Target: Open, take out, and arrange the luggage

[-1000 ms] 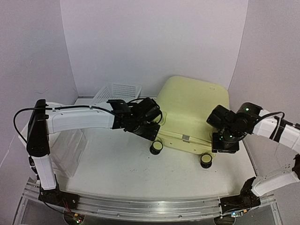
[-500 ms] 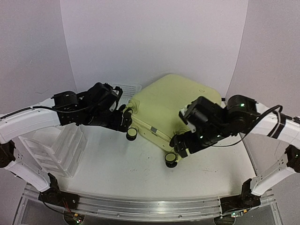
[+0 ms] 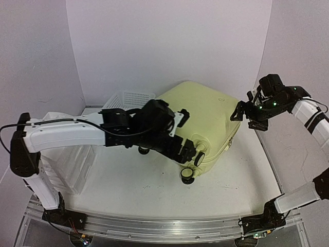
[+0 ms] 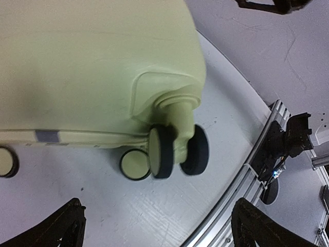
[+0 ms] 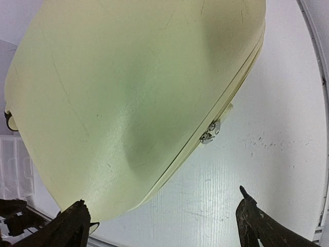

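The luggage, a pale yellow hard-shell suitcase, lies closed and flat on the table, turned at an angle. My left gripper hangs open over its near corner, just above the caster wheels. In the left wrist view my left gripper holds nothing, and the wheels sit below the luggage. My right gripper is raised off the luggage's right edge. In the right wrist view my right gripper is open and empty above the luggage, whose zipper pulls lie on the seam.
A white mesh basket stands behind the luggage at the back left. A white drawer organizer sits at the left under my left arm. An aluminium rail runs along the near table edge. White walls enclose the table.
The luggage has turned and now lies angled. My left arm swung across to its near right corner. My right arm pulled back and up to the right. Both grippers opened wider.
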`<act>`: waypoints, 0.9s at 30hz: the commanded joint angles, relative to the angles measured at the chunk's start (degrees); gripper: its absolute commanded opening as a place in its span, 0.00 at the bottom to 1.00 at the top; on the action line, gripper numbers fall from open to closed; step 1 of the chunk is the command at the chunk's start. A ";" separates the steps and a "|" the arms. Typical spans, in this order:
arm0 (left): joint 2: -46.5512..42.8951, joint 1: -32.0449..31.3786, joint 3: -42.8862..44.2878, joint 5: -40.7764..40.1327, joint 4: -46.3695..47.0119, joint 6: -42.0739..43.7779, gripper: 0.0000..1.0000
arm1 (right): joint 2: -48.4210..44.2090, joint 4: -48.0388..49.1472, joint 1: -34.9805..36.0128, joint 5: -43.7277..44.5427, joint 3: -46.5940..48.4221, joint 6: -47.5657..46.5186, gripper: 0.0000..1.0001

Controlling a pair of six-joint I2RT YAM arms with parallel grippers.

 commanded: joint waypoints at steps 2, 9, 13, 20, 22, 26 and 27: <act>12.63 -2.30 14.02 1.60 2.63 5.05 0.99 | -2.93 5.38 -3.67 -13.14 -4.11 -0.64 0.98; 22.40 -3.25 24.39 -3.82 -2.73 7.99 0.86 | -11.95 4.60 -3.67 -9.65 -9.86 -0.54 0.98; 24.43 -3.56 26.04 -5.05 -3.38 7.85 0.61 | -13.48 3.30 -3.68 -5.25 -10.89 -1.08 0.98; 22.90 -3.87 22.80 -5.88 -4.83 6.83 0.23 | -8.18 2.48 -3.80 1.75 -6.32 -2.22 0.98; 20.89 -4.46 20.50 -5.92 -5.04 6.37 0.19 | -5.28 2.50 -4.39 1.62 -3.24 -2.85 0.98; 15.50 -6.32 14.28 -6.45 -5.57 4.84 0.18 | 0.46 2.77 -8.77 -3.39 2.96 -3.22 0.98; 13.98 -6.74 12.36 -6.35 -5.62 4.17 0.17 | 2.18 3.02 -10.41 -5.34 4.45 -2.97 0.98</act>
